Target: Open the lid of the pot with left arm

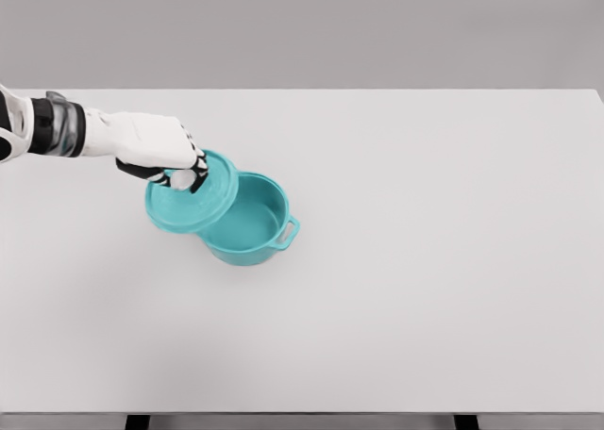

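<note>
Left hand (156, 152): in from the left edge, fingers (184, 178) curled down and pinching the knob at the lid's centre.
Lid (192, 196): teal, tilted, lifted off the mouth and shifted to the upper left, still overlapping that side of the rim.
Pot (247, 224): teal, on the white table (453, 260) left of centre, side handle pointing right, inside showing and looking empty.
Step in hand: the lift-off itself (seal broken, mouth mostly uncovered, lid not yet set down).
Next move, by my read: carry the lid clear to the left, level it, lower it onto bare table, then loosen the grip.
Right arm: not showing.
</note>
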